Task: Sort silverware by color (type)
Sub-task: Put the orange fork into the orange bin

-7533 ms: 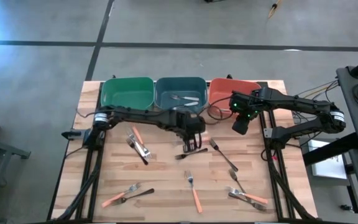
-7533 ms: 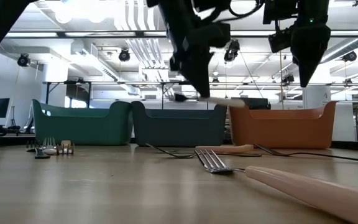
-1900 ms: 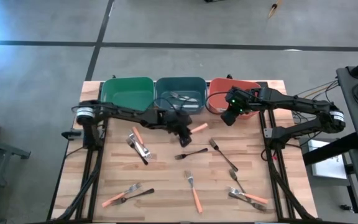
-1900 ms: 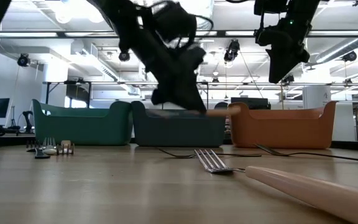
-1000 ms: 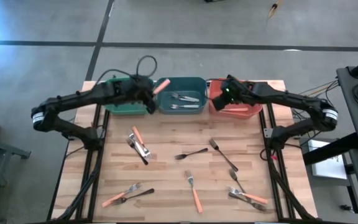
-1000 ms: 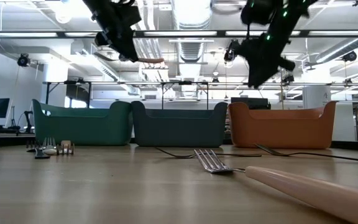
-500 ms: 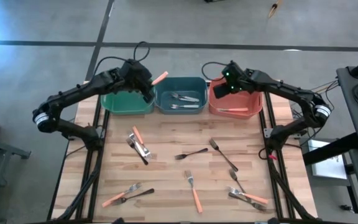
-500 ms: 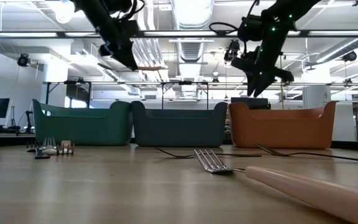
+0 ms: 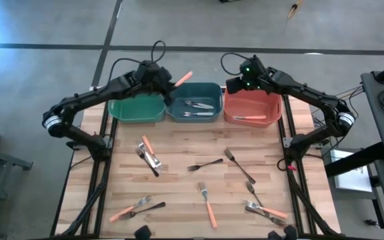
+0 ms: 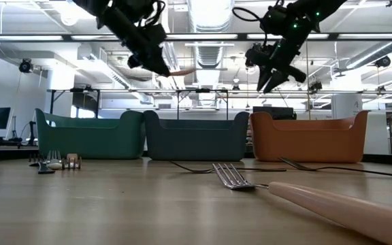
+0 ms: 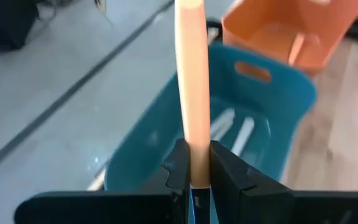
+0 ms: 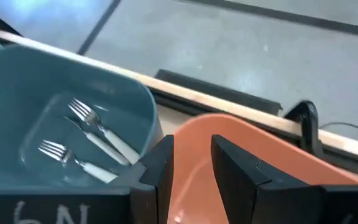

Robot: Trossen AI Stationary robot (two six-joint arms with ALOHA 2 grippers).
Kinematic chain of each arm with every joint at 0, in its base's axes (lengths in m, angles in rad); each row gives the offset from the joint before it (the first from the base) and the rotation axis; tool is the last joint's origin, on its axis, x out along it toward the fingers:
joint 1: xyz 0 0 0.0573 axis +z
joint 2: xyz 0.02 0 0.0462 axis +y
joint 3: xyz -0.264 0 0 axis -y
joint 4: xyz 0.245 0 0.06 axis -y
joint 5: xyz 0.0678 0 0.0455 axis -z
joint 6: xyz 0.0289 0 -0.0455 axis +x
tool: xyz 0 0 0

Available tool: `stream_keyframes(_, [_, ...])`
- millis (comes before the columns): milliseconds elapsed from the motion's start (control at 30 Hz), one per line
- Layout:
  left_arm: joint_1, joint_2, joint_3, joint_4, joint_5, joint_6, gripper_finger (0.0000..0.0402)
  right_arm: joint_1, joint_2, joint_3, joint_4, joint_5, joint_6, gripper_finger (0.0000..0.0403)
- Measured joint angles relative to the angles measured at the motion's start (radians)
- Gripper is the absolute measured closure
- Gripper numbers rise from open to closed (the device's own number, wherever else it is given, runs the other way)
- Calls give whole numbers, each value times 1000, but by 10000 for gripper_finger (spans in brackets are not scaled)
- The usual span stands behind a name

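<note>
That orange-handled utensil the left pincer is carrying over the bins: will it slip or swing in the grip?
The orange-handled utensil sticks out straight, so it is probably stiff. The left pincer clamps it only near the middle, so it may pivot. Its handle looks smooth, possibly slippery.

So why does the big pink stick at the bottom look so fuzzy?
In the low view, that handle lies very near the camera, so it blurs; the bins farther back look sharp. The left wrist view is blurry too, around the held handle.
</note>
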Motion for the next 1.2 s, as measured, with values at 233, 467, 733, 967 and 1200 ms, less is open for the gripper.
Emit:
stream_keyframes(233, [0,84,0,207,0,-35,380,0,0,0,107,-4,42,305])
stream_keyframes(467, [0,202,0,401,1,-181,380,3,-4,0,298,-196,145,305])
stream_keyframes(733, [-8,266,0,567,47,-298,380,7,-6,0,437,-292,220,302])
stream_keyframes(967, [-10,266,0,592,46,-330,380,9,-5,0,468,-294,229,257])
stream_keyframes(1200, [-35,266,0,630,42,-374,380,13,10,0,496,-291,356,219])
